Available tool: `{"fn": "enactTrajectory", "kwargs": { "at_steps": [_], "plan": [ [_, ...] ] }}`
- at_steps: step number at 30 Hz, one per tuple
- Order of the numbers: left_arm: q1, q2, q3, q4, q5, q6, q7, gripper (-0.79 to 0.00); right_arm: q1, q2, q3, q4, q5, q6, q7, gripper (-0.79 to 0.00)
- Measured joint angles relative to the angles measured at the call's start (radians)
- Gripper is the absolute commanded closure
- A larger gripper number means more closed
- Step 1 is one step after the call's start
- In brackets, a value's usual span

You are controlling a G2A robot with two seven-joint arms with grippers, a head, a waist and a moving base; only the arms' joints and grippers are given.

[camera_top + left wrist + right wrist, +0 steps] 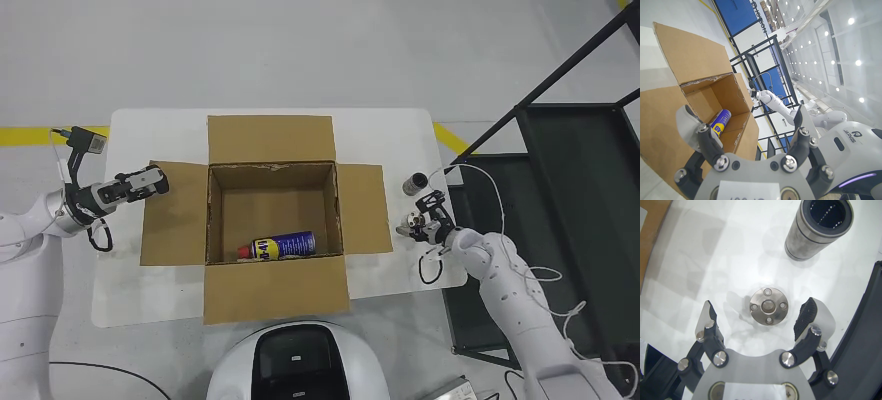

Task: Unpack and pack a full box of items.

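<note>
An open cardboard box (272,150) stands in the middle of the white table, flaps spread. A blue and yellow spray can (284,244) lies on its floor near the front wall, also the spray can (721,123) in the left wrist view. My left gripper (160,181) hovers open over the box's left flap, holding nothing; its fingers (687,123) frame the box (696,56). My right gripper (418,222) is open right of the box, directly above a round metal flange (769,308) that lies on the table between its fingers (806,315). A metal cylinder bearing (817,228) stands beyond it, the same bearing (416,183) seen from above.
A dark metal rack (560,200) stands close against the table's right edge (455,200), beside my right arm. The table's far strip behind the box and its left end are bare white surface. A yellow floor line (30,134) runs under the table.
</note>
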State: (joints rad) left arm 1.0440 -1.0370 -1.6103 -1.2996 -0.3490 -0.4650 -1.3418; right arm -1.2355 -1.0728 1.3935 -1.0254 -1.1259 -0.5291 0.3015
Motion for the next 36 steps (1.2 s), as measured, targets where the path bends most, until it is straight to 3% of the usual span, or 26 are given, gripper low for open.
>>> {"fn": "enactTrajectory", "kwargs": {
  "at_steps": [1,2,3,6,22,28,36],
  "plan": [
    [0.000,0.000,0.000,0.000,0.000,0.000,0.000,-0.785,0.003,0.000,-0.002,0.005,-0.003,0.005,0.000,-0.785],
    [0.000,0.000,0.000,0.000,0.000,0.000,0.000,-0.785,0.006,-0.001,-0.004,0.011,-0.006,0.011,-0.002,-0.699],
    [0.000,0.000,0.000,0.000,0.000,0.000,0.000,-0.785,0.007,-0.001,-0.006,0.014,-0.008,0.014,-0.003,-0.480],
    [0.000,0.000,0.000,0.000,0.000,0.000,0.000,-0.785,0.011,-0.001,-0.011,0.020,-0.016,0.018,-0.005,0.000],
    [0.000,0.000,0.000,0.000,0.000,0.000,0.000,-0.785,-0.015,0.005,-0.005,-0.034,-0.047,0.042,-0.060,0.000],
    [0.000,0.000,0.000,0.000,0.000,0.000,0.000,-0.785,-0.142,0.029,0.088,-0.267,-0.065,0.055,-0.094,0.000],
    [0.000,0.000,0.000,0.000,0.000,0.000,0.000,-0.785,-0.377,0.052,0.212,-0.761,-0.090,0.049,0.015,0.000]
  ]
}}
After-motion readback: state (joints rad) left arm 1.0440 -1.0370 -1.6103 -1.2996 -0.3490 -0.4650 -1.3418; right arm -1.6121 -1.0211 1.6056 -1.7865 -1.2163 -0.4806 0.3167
